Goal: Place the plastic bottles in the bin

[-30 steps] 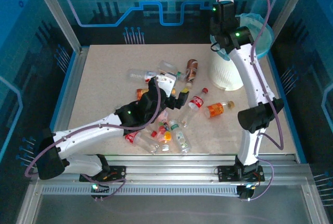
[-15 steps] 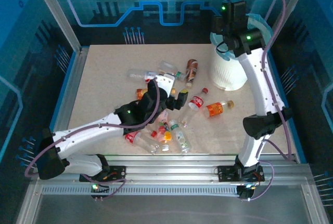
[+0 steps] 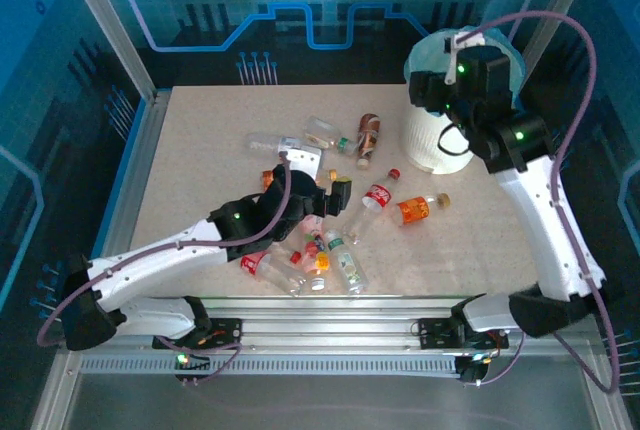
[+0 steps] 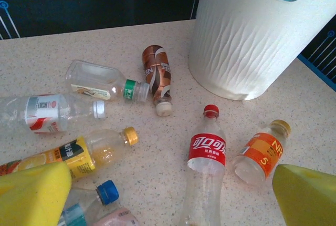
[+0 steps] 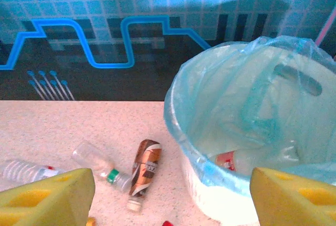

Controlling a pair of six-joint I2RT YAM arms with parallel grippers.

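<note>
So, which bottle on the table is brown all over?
The white-capped brown bottle lying just left of the bin; the others are clear with coloured labels.

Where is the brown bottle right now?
In the top view, the brown bottle lies on the table just left of the white bin, with a clear bottle on its other side.

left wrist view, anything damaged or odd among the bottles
The clear green-capped bottle beside the brown bottle looks flattened, possibly crushed. Every bottle here lies on its side on the table; nothing looks spilled.
</note>
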